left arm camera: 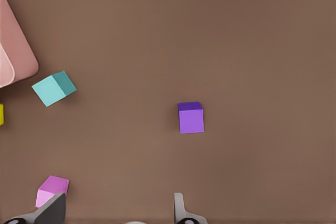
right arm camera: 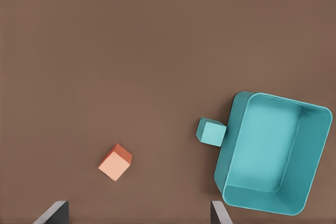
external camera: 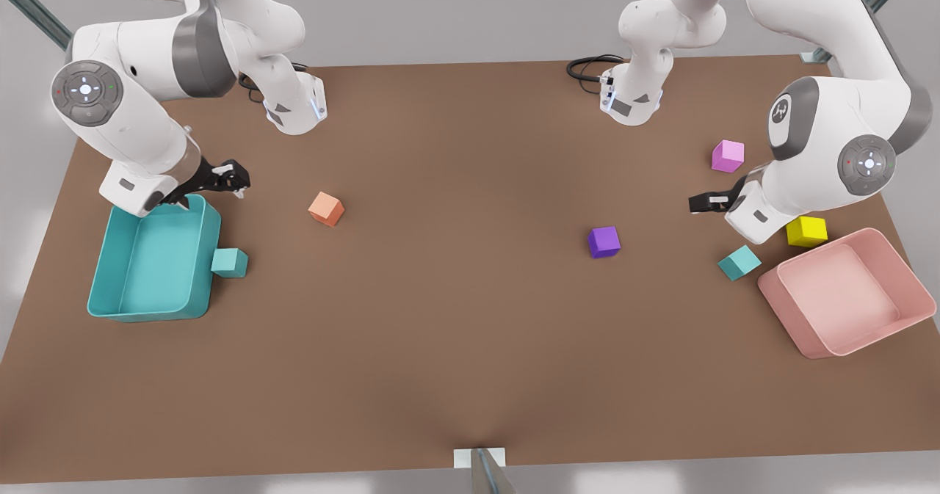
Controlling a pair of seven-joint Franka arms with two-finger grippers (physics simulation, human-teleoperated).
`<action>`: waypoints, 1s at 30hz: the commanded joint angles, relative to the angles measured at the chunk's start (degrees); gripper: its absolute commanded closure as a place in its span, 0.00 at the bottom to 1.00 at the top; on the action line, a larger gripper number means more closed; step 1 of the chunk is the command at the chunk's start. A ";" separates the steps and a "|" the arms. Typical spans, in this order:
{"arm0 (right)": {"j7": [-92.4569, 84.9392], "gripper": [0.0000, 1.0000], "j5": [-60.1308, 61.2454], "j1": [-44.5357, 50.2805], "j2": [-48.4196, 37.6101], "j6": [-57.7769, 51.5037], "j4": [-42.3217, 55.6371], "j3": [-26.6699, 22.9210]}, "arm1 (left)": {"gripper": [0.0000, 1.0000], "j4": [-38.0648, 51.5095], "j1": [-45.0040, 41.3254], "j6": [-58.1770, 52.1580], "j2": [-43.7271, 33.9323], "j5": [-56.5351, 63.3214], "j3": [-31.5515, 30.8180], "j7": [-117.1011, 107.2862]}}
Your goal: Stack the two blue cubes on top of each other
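One blue cube (external camera: 229,262) (right arm camera: 211,131) rests on the table against the outer wall of the teal bin (external camera: 125,307). The other blue cube (external camera: 739,262) (left arm camera: 53,88) lies at the front view's right, just off a corner of the pink bin (external camera: 808,347). My right gripper (external camera: 239,182) (right arm camera: 136,216) hovers open over the teal bin's far corner, above and behind the first cube. At the front view's right, my left gripper (external camera: 698,202) (left arm camera: 118,213) is open and empty, hanging above the table behind the second cube.
A purple cube (external camera: 604,241) (left arm camera: 190,118) sits right of the table's centre and an orange cube (external camera: 326,208) (right arm camera: 115,162) left of centre. A pink cube (external camera: 728,155) (left arm camera: 51,190) and a yellow cube (external camera: 806,230) lie near the left arm.
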 commanded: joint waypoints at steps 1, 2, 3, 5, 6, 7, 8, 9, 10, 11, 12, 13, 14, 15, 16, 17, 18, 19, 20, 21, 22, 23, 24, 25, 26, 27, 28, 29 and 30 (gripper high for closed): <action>0.42 0.00 0.11 -0.16 0.03 -0.17 0.02 -0.03 | 0.00 0.02 0.00 -0.08 -0.07 0.03 -0.01 -1.70; -0.20 0.00 -0.33 0.02 1.87 -0.43 0.90 -0.12 | 0.00 0.02 0.00 -0.17 -0.07 0.03 -0.01 -1.70; -1.33 0.00 -0.07 0.28 4.59 -1.57 0.56 -0.12 | 0.00 0.02 0.00 -0.08 -0.07 0.03 -0.01 -1.70; -6.17 0.00 -0.51 0.28 10.92 -1.23 0.46 -0.03 | 0.00 0.02 0.00 -0.17 -0.07 0.03 -0.01 -1.70; -9.24 0.00 -0.69 -0.07 13.65 -0.52 0.38 -0.21 | 0.00 0.02 0.00 -0.17 0.02 0.03 0.08 -1.70; -22.31 0.00 -1.74 -2.09 16.02 2.64 -0.06 -0.21 | 0.00 0.02 0.00 -0.17 0.02 0.03 -0.01 -1.79; -40.07 0.00 -1.83 -5.52 19.01 7.47 -1.03 -0.21 | 0.00 0.02 0.00 -0.08 0.02 0.03 0.08 -1.79; -53.97 0.00 -2.88 -6.05 19.72 11.69 -2.52 -0.21 | 0.00 -0.06 -0.08 -0.08 0.02 0.03 0.08 -1.79; -59.07 0.00 -3.41 -6.05 19.72 12.74 -3.31 -0.21 | 0.00 -0.15 -0.08 -0.08 0.02 0.03 0.08 -1.88; -65.31 0.00 -3.76 -5.87 19.36 14.42 -5.25 -0.21 | 0.00 -0.15 -0.08 -0.08 -0.07 0.20 0.08 -1.96; -73.03 0.00 -3.67 -5.96 19.71 16.26 -5.42 -0.12 | 0.00 -0.15 -0.08 -0.08 -0.07 0.20 0.60 -1.79; -78.85 0.00 -3.59 -6.05 19.89 17.23 -6.30 -0.03 | 0.00 -0.33 -0.17 0.79 -0.07 0.29 1.84 -1.53; -85.09 0.00 -2.97 -6.05 19.80 18.37 -7.36 -0.03 | 0.00 -0.33 -0.17 3.26 0.11 -0.06 1.84 -1.61; -89.84 0.00 -2.71 -6.05 19.80 18.46 -7.89 -0.03 | 0.00 -0.94 -0.88 3.26 0.11 0.03 1.84 -1.53; -92.39 0.00 -2.80 -6.22 19.54 19.34 -9.11 -0.03 | 0.00 -2.17 -1.23 3.26 0.11 -0.06 1.84 -1.61; -98.18 0.00 -2.71 -7.01 18.84 21.62 -11.92 -0.03 | 0.00 -2.61 -0.97 3.08 0.02 -0.24 1.84 -1.61; -105.65 0.00 -1.22 -8.16 18.22 25.22 -15.44 -0.03 | 0.00 -2.61 -0.88 2.55 -0.33 -0.24 1.93 -1.44; -113.38 0.00 -0.42 -9.03 17.69 30.05 -18.69 -0.03 | 0.00 -2.61 -0.96 2.82 -0.15 -0.15 1.93 -1.61; -117.34 0.00 -0.42 -9.21 17.69 31.64 -19.92 -0.03 | 0.00 -2.70 -0.88 3.26 -0.24 -0.15 1.93 -1.70; -119.99 0.00 -0.42 -9.82 17.69 32.44 -20.89 -0.03 | 0.00 -3.83 -1.05 3.34 -0.33 -0.06 2.19 -1.70; -121.31 0.00 -0.51 -10.00 17.69 34.10 -22.29 -0.03 | 0.00 -4.99 -1.14 3.70 -0.42 -0.15 2.10 -1.79; -121.92 0.00 -0.68 -10.35 17.61 36.03 -23.00 -0.12 | 0.00 -4.99 -1.23 3.70 -0.51 -0.15 2.19 -1.70; -121.93 0.00 -1.04 -10.44 16.82 39.28 -24.49 -0.29 | 0.00 -4.99 -1.23 4.31 -0.51 -0.15 2.10 -1.70; -121.84 0.00 -1.21 -11.06 16.11 42.45 -26.69 -0.30 | 0.00 -4.99 -1.40 5.63 -0.24 0.03 2.19 -1.79; -121.93 0.00 -1.21 -11.50 15.59 43.95 -28.10 -0.30 | 0.00 -5.42 -1.40 6.60 -0.42 0.03 2.54 -1.70; -121.93 0.00 -1.65 -12.02 13.83 46.67 -31.17 -0.30 | 0.00 -5.86 -1.14 7.56 -0.33 0.03 2.54 -1.70; -121.84 0.00 -1.65 -12.55 12.25 49.31 -34.16 -0.30 | 0.00 -6.13 -0.96 7.74 -0.33 0.03 2.54 -1.79; -121.84 0.00 -1.57 -12.73 11.45 51.42 -36.27 -0.30 | 0.00 -6.92 -0.96 7.92 -0.33 0.11 2.63 -1.79; -121.75 0.00 -1.56 -12.82 11.45 53.44 -37.15 -0.38 | 0.00 -6.92 -0.88 7.92 -0.33 0.11 2.72 -1.79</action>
